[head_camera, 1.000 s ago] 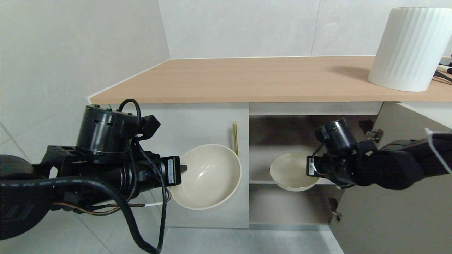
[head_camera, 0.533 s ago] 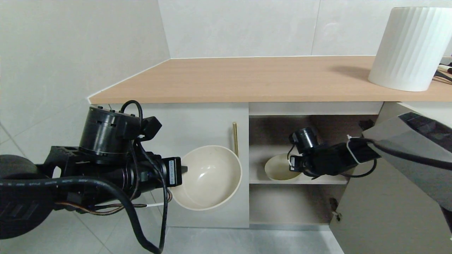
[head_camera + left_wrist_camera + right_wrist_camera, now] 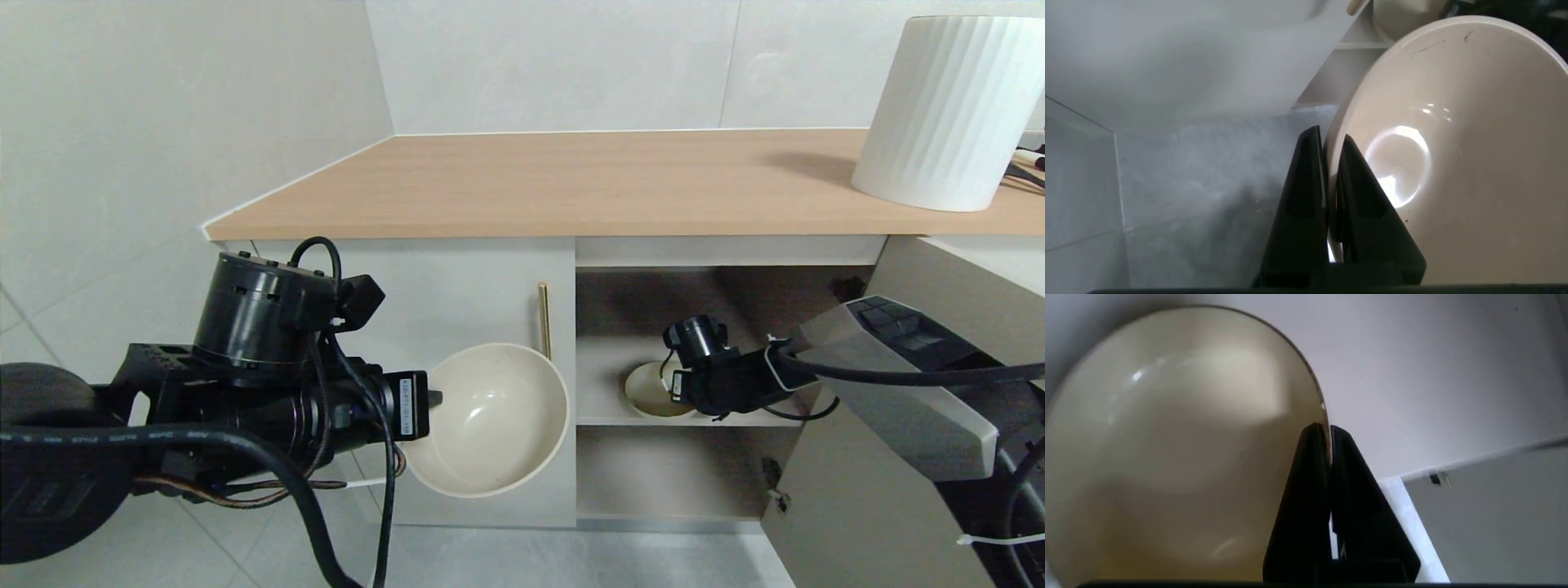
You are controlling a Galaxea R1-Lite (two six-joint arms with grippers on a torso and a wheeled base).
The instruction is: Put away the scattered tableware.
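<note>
Wooden counter [image 3: 571,188] topped an open cupboard [image 3: 653,478]. Left of the opening, before the shut door, the left gripper [image 3: 431,399] pinched the big bowl [image 3: 498,425] by its rim. Inside, at the middle shelf, the right gripper [image 3: 676,390] clenched the rim of the small bowl [image 3: 647,394].

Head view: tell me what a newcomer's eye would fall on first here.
First, the large round cream bowl, clamped by its rim in the left tool in front of the closed cupboard door. Next, the right tool inside the open grey cupboard, gripping a smaller cream bowl at its middle shelf. A tall white ribbed container stands on the wooden countertop at the far right.
</note>
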